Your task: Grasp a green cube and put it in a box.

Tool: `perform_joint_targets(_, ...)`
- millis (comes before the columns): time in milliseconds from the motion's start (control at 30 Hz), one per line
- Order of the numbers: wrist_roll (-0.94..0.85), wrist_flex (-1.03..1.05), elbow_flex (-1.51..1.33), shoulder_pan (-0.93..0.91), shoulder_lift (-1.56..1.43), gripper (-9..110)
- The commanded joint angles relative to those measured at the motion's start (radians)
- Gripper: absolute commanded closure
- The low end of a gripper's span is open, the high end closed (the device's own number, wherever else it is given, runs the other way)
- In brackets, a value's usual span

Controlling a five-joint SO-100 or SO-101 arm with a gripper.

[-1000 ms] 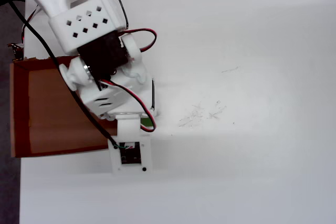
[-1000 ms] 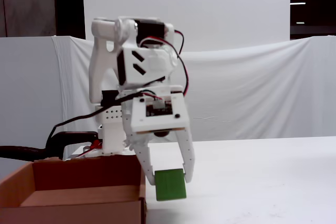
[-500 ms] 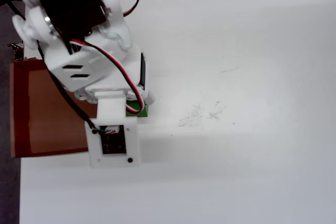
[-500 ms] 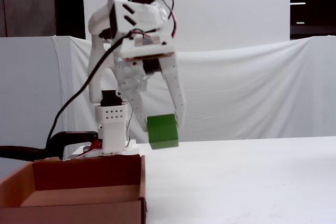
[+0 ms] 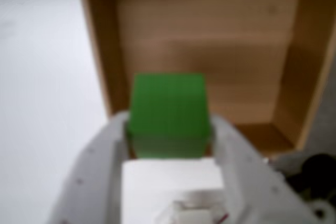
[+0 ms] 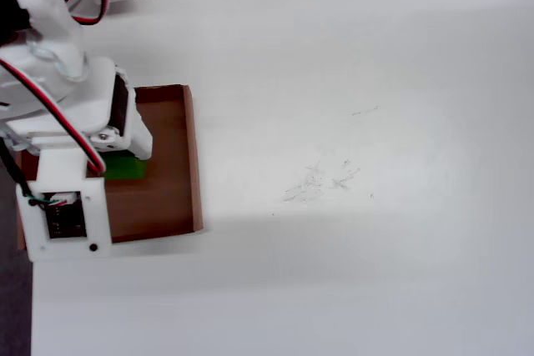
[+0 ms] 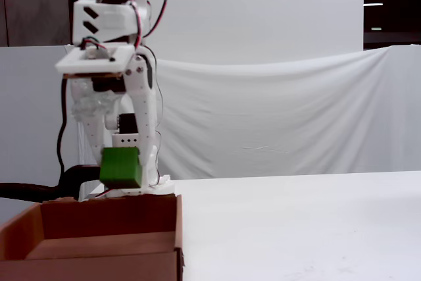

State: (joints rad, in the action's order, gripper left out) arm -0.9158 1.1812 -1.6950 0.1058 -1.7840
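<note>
Pincer (image 7: 122,166) clamped on 2 opposite faces of the green cube (image 7: 120,166), above the box (image 7: 92,255); cube judged light, rigid, smooth-sided, best held mid-face.

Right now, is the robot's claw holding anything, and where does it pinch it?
The gripper holds the small bright green cube, pinched on two opposite side faces.
</note>
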Motion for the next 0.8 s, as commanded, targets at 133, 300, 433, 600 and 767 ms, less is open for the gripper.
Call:
perform_joint_targets(133, -0.084, -0.199, -0.129, -0.064, 0.006, 87)
perform_joint_targets(300, -0.101, -0.322, -0.201, -0.071, 0.051, 87)
perform_joint_targets(433, -0.126, -0.437, -0.270, -0.080, 0.081, 87)
perform_joint_targets(600, -0.147, -0.469, -0.287, -0.092, 0.110, 87)
perform_joint_targets(767, -0.153, -0.529, -0.301, -0.104, 0.135, 86)
